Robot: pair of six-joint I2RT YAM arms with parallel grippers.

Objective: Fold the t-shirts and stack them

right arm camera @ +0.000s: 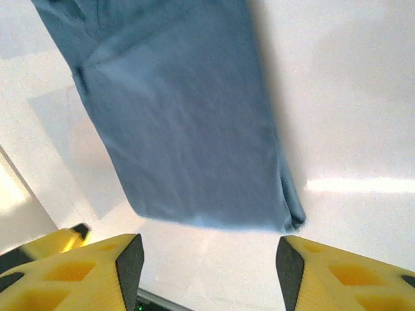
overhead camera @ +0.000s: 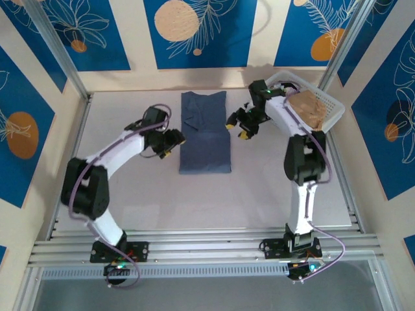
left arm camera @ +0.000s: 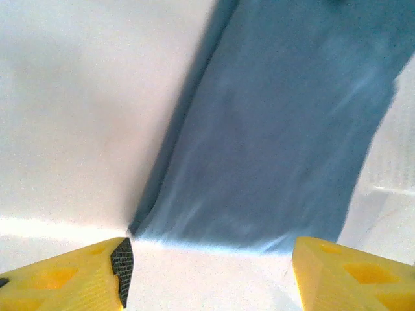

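Left end effector (overhead camera: 172, 142): fingers spread, empty, just beside the slate-blue t-shirt (overhead camera: 205, 133) at its left edge, mid-frame | right end effector (overhead camera: 240, 124): spread, empty, just beside its right edge, higher up | t-shirt: folded strip, centre of table (overhead camera: 194, 201), long axis top-to-bottom | neither arm clearly nearer

Slate-blue t-shirt (left arm camera: 279, 123): blurred in the left wrist view, its far end cut off at the top edge in both wrist views. The yellow fingers (left arm camera: 65, 282) of the left gripper (left arm camera: 211, 272) and the right gripper (right arm camera: 207, 269) are cropped by the bottom edges. In the top view, the right arm (overhead camera: 285, 116) covers part of the white basket (overhead camera: 329, 98), whose tan contents (overhead camera: 312, 107) are too small to identify.
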